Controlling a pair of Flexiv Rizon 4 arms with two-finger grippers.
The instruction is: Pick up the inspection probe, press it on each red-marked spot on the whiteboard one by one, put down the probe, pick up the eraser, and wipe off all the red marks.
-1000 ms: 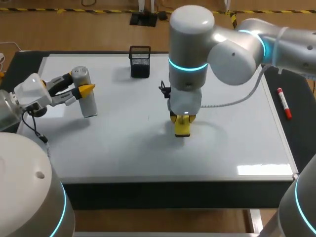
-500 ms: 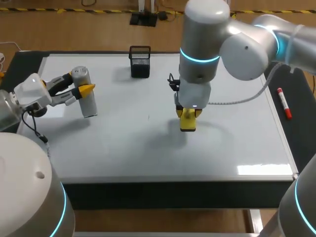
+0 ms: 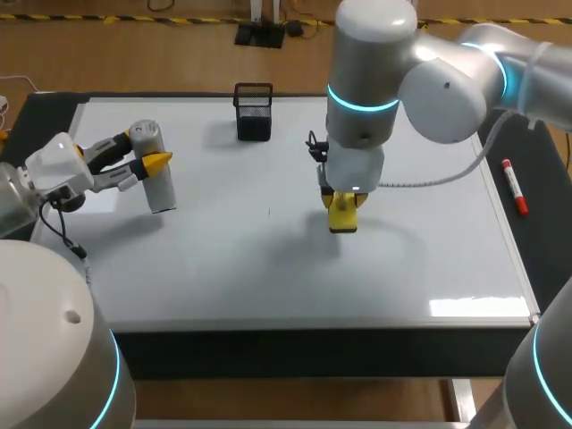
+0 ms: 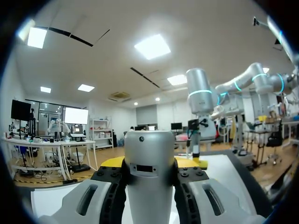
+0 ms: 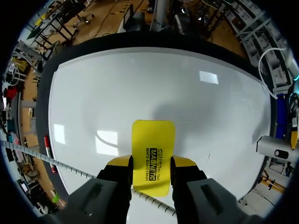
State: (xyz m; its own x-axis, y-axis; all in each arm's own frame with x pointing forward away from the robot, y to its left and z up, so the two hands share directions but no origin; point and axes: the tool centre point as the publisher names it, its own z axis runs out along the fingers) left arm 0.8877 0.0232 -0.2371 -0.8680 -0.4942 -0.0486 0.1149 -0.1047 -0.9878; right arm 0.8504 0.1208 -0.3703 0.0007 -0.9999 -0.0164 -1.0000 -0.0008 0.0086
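Your right wrist view shows the right gripper [image 5: 150, 164] clamping the eraser [image 5: 153, 140]. Your left gripper [image 4: 150, 171] clasps the probe [image 4: 149, 147].

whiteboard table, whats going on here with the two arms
The right gripper holds the yellow eraser low over the middle of the whiteboard. The left gripper holds the silver probe over the board's left side. No red marks show on the board in these views.
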